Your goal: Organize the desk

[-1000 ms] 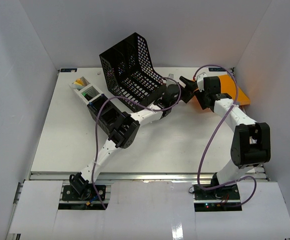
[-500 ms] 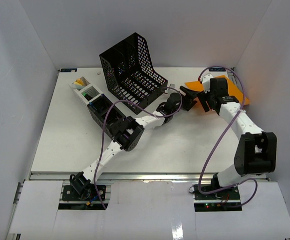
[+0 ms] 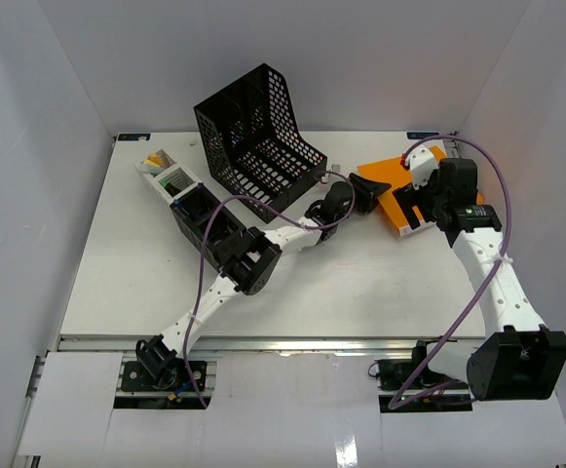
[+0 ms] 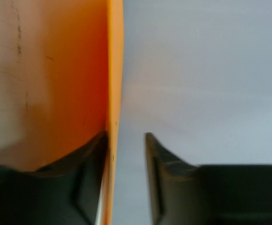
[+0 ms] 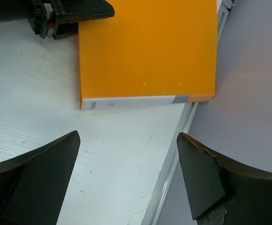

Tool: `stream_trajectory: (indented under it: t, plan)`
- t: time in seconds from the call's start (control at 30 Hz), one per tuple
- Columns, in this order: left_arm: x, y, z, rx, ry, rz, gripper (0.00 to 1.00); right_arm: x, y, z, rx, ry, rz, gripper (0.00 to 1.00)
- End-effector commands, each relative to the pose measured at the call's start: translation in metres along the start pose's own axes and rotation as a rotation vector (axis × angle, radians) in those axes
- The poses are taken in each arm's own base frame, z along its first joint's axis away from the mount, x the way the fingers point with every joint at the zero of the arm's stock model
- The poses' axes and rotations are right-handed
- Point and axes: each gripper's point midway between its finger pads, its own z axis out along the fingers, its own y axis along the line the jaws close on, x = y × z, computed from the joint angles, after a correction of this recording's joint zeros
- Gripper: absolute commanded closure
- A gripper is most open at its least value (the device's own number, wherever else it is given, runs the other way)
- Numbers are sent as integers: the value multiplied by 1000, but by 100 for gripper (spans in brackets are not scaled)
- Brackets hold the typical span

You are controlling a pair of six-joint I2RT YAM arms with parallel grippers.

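Observation:
The white desk (image 3: 341,283) carries an orange book (image 3: 404,185) at its right side, lying flat with its white spine (image 5: 131,101) toward the front. My left gripper (image 3: 365,188) reaches the book's left edge. In the left wrist view the orange cover (image 4: 70,70) runs between the jaws of that gripper (image 4: 125,135): one finger touches it, the other finger (image 4: 157,159) stands a gap away. My right gripper (image 5: 128,136) hangs wide open above bare desk in front of the book (image 5: 147,47), holding nothing. From above, the right gripper (image 3: 421,208) sits over the book's near end.
A black mesh file holder (image 3: 258,136) stands tipped at the back centre. A narrow organiser tray (image 3: 170,185) with small items lies at the left. A metal rail (image 5: 173,164) borders the desk's right edge, with the white wall (image 3: 516,97) just beyond.
The right arm drew back toward the front and right while its jaws widened off the book. The left gripper moved down at the book's edge and its jaws narrowed around it.

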Motion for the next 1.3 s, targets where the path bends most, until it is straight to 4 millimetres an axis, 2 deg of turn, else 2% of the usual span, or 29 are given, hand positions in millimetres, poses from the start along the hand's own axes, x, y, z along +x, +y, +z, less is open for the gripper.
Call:
stream_trajectory:
  t: [0.0, 0.1, 0.17, 0.3, 0.4, 0.47, 0.53, 0.6, 0.67, 0.77, 0.83, 0.9, 0.93, 1.07, 1.13, 1.27]
  plan:
    - [10, -60, -7, 126, 37, -4, 64, 6, 20, -5, -107, -10, 16, 10]
    - [14, -64, -14, 138, 69, 32, 89, 6, 30, -10, -168, -31, 41, 10]
    - [15, -72, -24, 150, 95, 81, 100, 6, 35, -15, -198, -44, 60, 10]
    - [21, -106, -68, 196, 139, 292, 100, 1, 43, -26, -263, -69, 128, 10]
    - [20, -123, -116, 199, 141, 405, 100, -1, 42, -36, -308, -99, 168, 10]
    - [12, -126, -158, 173, 125, 449, 100, -2, 49, -40, -364, -121, 136, 10]
    - [3, -125, -194, 145, 108, 443, 100, -10, 79, -55, -563, -221, 15, 10]
    - [-10, -125, -226, 121, 90, 393, 100, 7, 117, -74, -772, -317, -222, 10]
    - [-19, -130, -248, 109, 87, 349, 100, 31, 145, -87, -871, -385, -388, 10]
    - [-28, -138, -261, 76, 87, 316, 100, 47, 158, -84, -792, -480, -506, 10]
    - [-35, -158, -263, 81, 71, 319, 100, 21, 148, -93, -632, -623, -554, 10]
    - [-41, -155, -260, 12, 50, 306, 100, -5, 135, -95, -497, -743, -549, 10]
    - [-43, -167, -258, 19, 42, 307, 100, -15, 135, -106, -463, -797, -553, 10]
    - [-44, -175, -253, 7, 53, 279, 100, -33, 141, -110, -380, -879, -547, 7]
    - [-42, -178, -252, 11, 65, 257, 100, -38, 154, -112, -385, -912, -564, 6]
    - [-41, -185, -252, 18, 69, 237, 100, -30, 173, -98, -420, -880, -600, 5]
